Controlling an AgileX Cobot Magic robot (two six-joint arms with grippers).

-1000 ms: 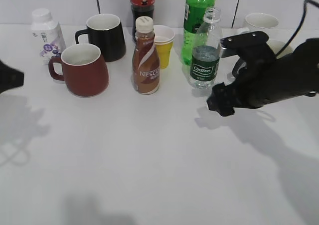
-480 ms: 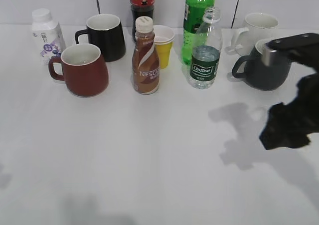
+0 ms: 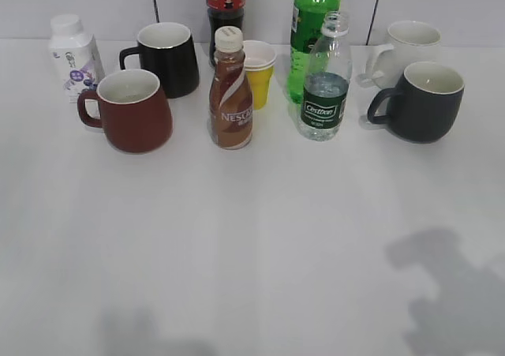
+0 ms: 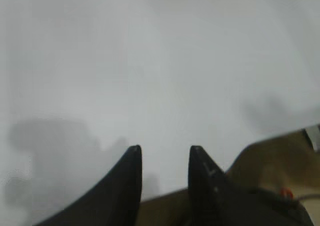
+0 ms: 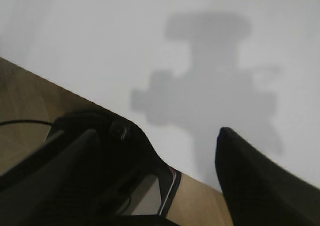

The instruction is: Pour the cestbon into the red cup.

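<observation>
The cestbon [image 3: 325, 88], a clear uncapped bottle with a dark green label, stands upright at the back centre-right of the white table [image 3: 252, 237]. The red cup [image 3: 130, 110] stands at the back left, its handle pointing left. Neither gripper shows in the exterior view; only a shadow lies at the bottom right. In the left wrist view my left gripper [image 4: 164, 153] is open and empty over the table's edge. In the right wrist view my right gripper [image 5: 157, 136] is open wide and empty, also over the table's edge. Neither wrist view shows the bottle or the cup.
Between cup and cestbon stand a brown Nescafe bottle [image 3: 230, 95] and a yellow paper cup [image 3: 259, 72]. A black mug [image 3: 167, 56], a cola bottle [image 3: 225, 1] and a green soda bottle [image 3: 312, 24] stand behind. A dark grey mug [image 3: 422, 102], a white mug [image 3: 406, 44] and a small white bottle [image 3: 72, 54] flank them.
My right arm has drawn back from beside the cestbon, down to the right and out of the exterior view. The left arm has left the left edge. No object moved.
</observation>
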